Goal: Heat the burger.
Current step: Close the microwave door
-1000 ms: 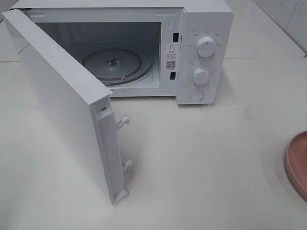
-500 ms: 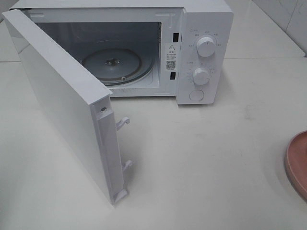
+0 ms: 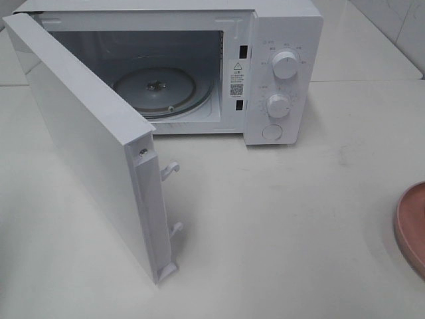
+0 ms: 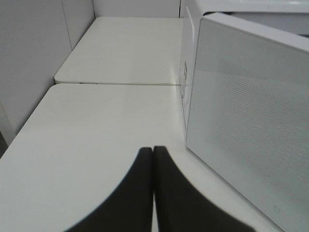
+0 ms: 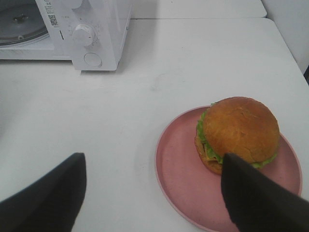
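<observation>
The round burger (image 5: 237, 134) with its glossy golden-brown bun, green lettuce frill and yellow cheese sat on the pink round plate (image 5: 178, 179), toward that plate's far side from my right jaws (image 5: 154, 191), on the white bench (image 5: 183, 63). Those jaws stood wide apart and empty, one finger off over bare bench, the other already over the plate's rim just beside the burger. So the burger lay ahead of the gap and off to the second finger's side, not centred in it. Being round, it offered no long axis to line up with. My left jaws (image 4: 153, 193) were pressed together on nothing, beside the outer face of the white microwave's swung-open door (image 4: 251, 121). I judged the right arm much the nearer. The glass turntable (image 3: 155, 87) inside the microwave (image 3: 282, 40) waited bare.
</observation>
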Motion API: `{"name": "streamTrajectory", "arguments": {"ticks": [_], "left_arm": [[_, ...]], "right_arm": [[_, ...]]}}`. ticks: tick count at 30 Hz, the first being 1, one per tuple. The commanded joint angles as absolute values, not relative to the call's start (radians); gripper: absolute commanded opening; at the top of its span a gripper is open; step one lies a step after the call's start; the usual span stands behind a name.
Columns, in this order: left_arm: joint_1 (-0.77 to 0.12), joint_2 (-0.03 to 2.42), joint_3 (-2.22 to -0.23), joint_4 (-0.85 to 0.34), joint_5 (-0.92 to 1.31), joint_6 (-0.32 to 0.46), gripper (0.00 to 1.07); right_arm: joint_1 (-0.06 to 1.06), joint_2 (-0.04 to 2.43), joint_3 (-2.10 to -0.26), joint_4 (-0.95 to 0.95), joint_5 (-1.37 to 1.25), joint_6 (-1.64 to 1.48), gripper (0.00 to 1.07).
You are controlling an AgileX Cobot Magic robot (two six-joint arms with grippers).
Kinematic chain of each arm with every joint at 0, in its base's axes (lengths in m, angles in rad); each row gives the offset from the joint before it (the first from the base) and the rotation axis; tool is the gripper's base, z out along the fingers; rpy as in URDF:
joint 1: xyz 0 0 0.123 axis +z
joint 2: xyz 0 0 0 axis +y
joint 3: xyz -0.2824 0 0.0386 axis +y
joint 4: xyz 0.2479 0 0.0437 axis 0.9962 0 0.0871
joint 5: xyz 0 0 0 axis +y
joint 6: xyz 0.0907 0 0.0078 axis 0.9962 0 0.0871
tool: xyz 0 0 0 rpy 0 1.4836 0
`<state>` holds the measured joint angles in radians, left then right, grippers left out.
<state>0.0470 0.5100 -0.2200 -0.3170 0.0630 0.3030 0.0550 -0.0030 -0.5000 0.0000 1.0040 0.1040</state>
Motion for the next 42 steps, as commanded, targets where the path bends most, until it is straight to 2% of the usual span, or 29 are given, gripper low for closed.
{"name": "streamTrajectory", "arguments": {"ticks": [1, 5, 12, 18, 19, 21, 22, 23, 24, 27, 31, 35, 39, 41, 42], "left_arm": [[0.052, 0.570, -0.217, -0.312, -0.006, 0.309, 0.00], [0.052, 0.724, -0.217, -0.306, -0.129, 0.301, 0.00], [0.040, 0.839, -0.217, -0.291, -0.249, 0.274, 0.00], [-0.063, 0.929, -0.217, -0.191, -0.333, 0.221, 0.00], [-0.110, 0.974, -0.217, -0.137, -0.377, 0.197, 0.00], [-0.128, 0.998, -0.217, -0.119, -0.398, 0.188, 0.00], [-0.163, 1.046, -0.217, -0.093, -0.452, 0.154, 0.00], [-0.163, 1.046, -0.217, -0.093, -0.452, 0.154, 0.00], [-0.194, 1.100, -0.217, -0.084, -0.521, 0.112, 0.00], [-0.231, 1.170, -0.217, -0.075, -0.601, 0.065, 0.00], [-0.278, 1.244, -0.217, -0.062, -0.697, 0.043, 0.00], [-0.374, 1.341, -0.218, -0.069, -0.868, -0.013, 0.00], [-0.441, 1.395, -0.234, -0.101, -0.910, -0.013, 0.00], [-0.504, 1.440, -0.262, -0.148, -0.915, -0.009, 0.00], [-0.504, 1.440, -0.262, -0.148, -0.915, -0.009, 0.00]], "right_arm": [[0.049, -0.033, -0.498, 0.000, 0.997, 0.095, 0.75], [0.049, -0.033, -0.498, 0.000, 0.997, 0.095, 0.75], [0.049, -0.033, -0.498, 0.000, 0.997, 0.095, 0.75], [0.049, -0.033, -0.498, 0.000, 0.997, 0.095, 0.75], [0.049, -0.033, -0.498, 0.000, 0.997, 0.095, 0.75], [0.049, -0.033, -0.498, 0.000, 0.997, 0.095, 0.75], [0.049, -0.033, -0.498, 0.000, 0.997, 0.095, 0.75], [0.049, -0.033, -0.498, 0.000, 0.997, 0.095, 0.75], [0.049, -0.033, -0.498, 0.000, 0.997, 0.095, 0.75], [0.049, -0.033, -0.498, 0.000, 0.997, 0.095, 0.75], [0.049, -0.033, -0.498, 0.000, 0.997, 0.095, 0.75], [0.049, -0.033, -0.498, 0.000, 0.997, 0.095, 0.75], [0.049, -0.033, -0.498, 0.000, 0.997, 0.095, 0.75], [0.049, -0.033, -0.498, 0.000, 0.997, 0.095, 0.75], [0.049, -0.033, -0.498, 0.000, 0.997, 0.095, 0.75]]}}
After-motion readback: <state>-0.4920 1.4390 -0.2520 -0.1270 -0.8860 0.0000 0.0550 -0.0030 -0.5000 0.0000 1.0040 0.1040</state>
